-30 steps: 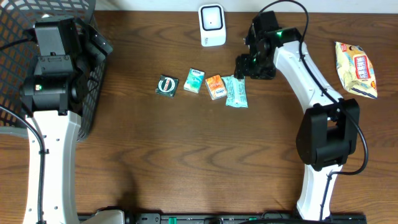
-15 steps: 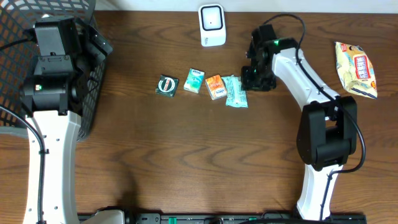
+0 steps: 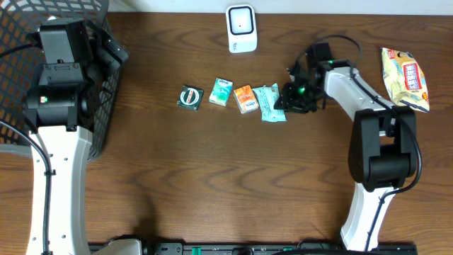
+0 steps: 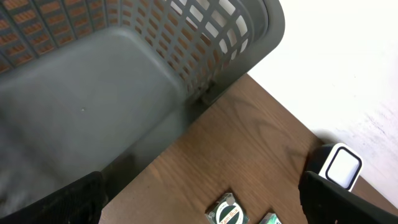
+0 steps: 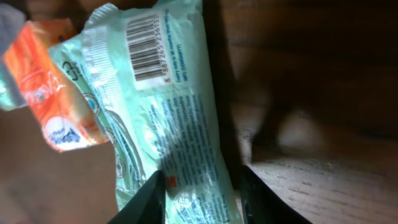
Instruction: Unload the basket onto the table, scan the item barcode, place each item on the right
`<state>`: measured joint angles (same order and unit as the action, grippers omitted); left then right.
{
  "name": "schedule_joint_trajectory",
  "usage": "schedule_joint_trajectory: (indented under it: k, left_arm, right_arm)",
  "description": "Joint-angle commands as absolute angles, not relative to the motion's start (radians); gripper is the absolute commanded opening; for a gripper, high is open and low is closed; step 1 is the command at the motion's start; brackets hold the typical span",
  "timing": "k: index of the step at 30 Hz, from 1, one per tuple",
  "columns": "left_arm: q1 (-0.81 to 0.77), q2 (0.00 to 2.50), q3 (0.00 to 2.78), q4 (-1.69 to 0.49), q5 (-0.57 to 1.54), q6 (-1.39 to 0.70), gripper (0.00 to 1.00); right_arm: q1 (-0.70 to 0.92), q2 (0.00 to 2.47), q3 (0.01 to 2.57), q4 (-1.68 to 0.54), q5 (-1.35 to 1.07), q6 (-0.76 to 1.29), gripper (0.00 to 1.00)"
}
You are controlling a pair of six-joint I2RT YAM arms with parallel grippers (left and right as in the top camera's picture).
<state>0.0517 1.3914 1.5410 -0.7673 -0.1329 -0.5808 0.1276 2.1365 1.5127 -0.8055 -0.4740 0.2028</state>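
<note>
Basket (image 3: pixel 14 71) of dark perforated plastic, at the far left of the wooden table (image 3: pixel 212 177); the left arm stands above its near side. In the left wrist view the basket's grey floor and slotted wall (image 4: pixel 205 37) show, with nothing lying on the visible part of the floor. The left gripper (image 4: pixel 205 208) hangs over the table just beside the basket, its two dark fingertips at the lower corners of that view, jaws spread wide and holding nothing.

Row of four small items at mid-table, left to right: a dark green packet with a round logo (image 3: pixel 190 97), a teal pack (image 3: pixel 221 92), an orange pack (image 3: pixel 245 98) and a mint-green packet (image 3: pixel 269 103). The first two are apart; the orange pack touches the mint-green one. Behind the row, near the table's far edge, stands a white barcode scanner (image 3: pixel 241 28), well apart from the items.

The right gripper (image 3: pixel 287 99) is at the right edge of the mint-green packet. In the right wrist view the packet lies face up on the wood with its barcode (image 5: pixel 147 48) at the far end; the jaws are drawn narrow on the near end, one finger (image 5: pixel 152 202) across the printed face, the other at the packet's edge.

A yellow snack bag (image 3: pixel 405 78) lies at the far right.
</note>
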Motion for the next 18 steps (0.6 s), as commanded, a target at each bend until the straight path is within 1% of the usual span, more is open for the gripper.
schedule_joint_trajectory:
  k: [1, 4, 5, 6, 8, 11, 15, 18]
  left_arm:
    - [0.056, 1.386, 1.543, -0.771, -0.135, -0.593, 0.98]
    - [0.056, 1.386, 1.543, -0.771, -0.135, -0.593, 0.98]
    - [0.056, 1.386, 1.543, -0.771, -0.135, -0.593, 0.98]
    - [0.056, 1.386, 1.543, -0.771, -0.135, -0.593, 0.98]
    - [0.056, 1.386, 1.543, -0.771, -0.135, -0.593, 0.98]
    - [0.056, 1.386, 1.543, -0.771, -0.135, -0.593, 0.98]
    - [0.056, 1.386, 1.543, -0.771, -0.135, -0.593, 0.98]
    - [0.056, 1.386, 1.543, -0.771, -0.135, -0.593, 0.98]
  right_arm:
    - [0.091, 2.133, 1.458, -0.785, -0.614, 0.152, 0.32]
    - [0.090, 2.133, 1.419, -0.752, -0.620, 0.147, 0.34]
    - [0.093, 2.133, 1.406, -0.742, -0.620, 0.141, 0.34]
    - [0.096, 2.133, 1.394, -0.734, -0.619, 0.140, 0.31]
    - [0.098, 2.133, 1.380, -0.731, -0.601, 0.141, 0.17]
    - [0.094, 2.133, 1.380, -0.724, -0.598, 0.142, 0.02]
    - [0.069, 2.130, 1.415, -0.734, -0.598, 0.184, 0.01]
    - [0.047, 2.106, 1.476, -0.799, -0.577, 0.178, 0.01]
